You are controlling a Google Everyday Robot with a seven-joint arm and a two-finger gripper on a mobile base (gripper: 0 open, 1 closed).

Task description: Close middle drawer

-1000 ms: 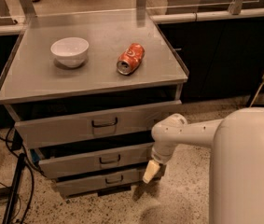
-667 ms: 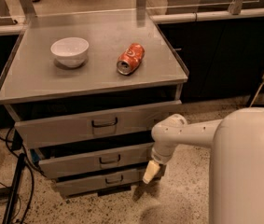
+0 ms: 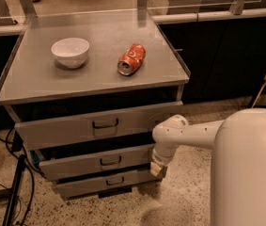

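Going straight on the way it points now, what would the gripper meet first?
The gripper points down by the middle drawer's right end; likely the lowest drawer's front corner first, else the floor. Depth unclear.

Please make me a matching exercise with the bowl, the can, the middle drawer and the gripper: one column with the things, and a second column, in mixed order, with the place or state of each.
Things
1. bowl
2. can
3. middle drawer
4. gripper

Places or states
A. lies on its side on the cabinet top
B. low, near the right end of the middle drawer's front
C. stands upright on the cabinet top, at the left
D. partly pulled out

Pairs: 1-C; 2-A; 3-D; 4-B
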